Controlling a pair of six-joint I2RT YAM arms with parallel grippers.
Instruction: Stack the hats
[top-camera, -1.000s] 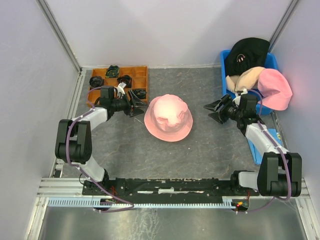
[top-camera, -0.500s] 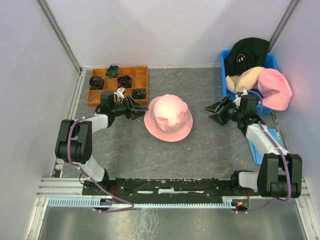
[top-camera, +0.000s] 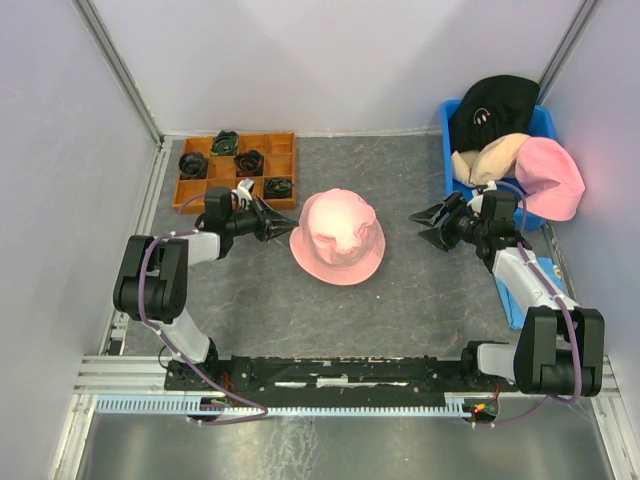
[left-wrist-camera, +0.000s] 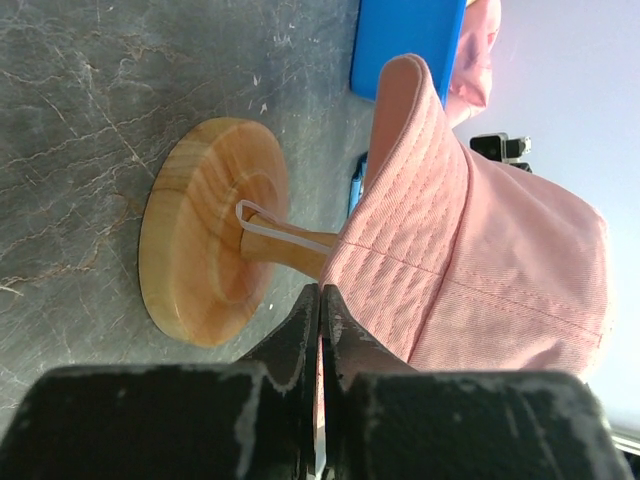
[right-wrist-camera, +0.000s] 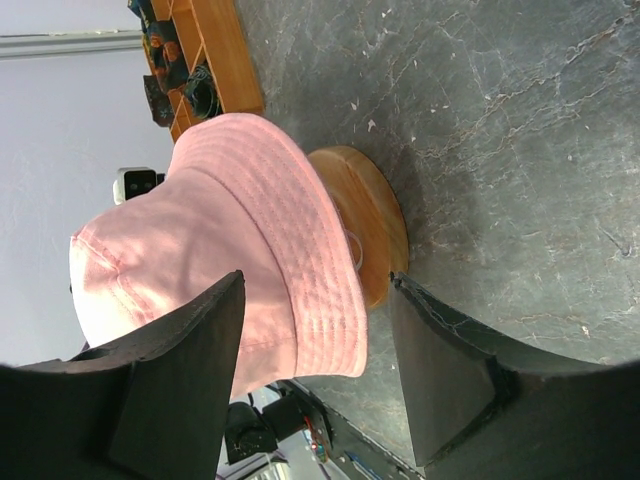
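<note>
Okay, left gripper is sliding over from the orange tray, closing together at the brim of the pink hat; right gripper is staying spread. Probably straightening hat 1.

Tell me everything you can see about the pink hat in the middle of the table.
The pink hat is a soft fabric bucket hat with stitched rows round its drooping brim and a dented crown. It sits crown up on a wooden stand, mid-table. The shut left claw points at its brim edge; contact is unclear. The open right claw is apart.
</note>
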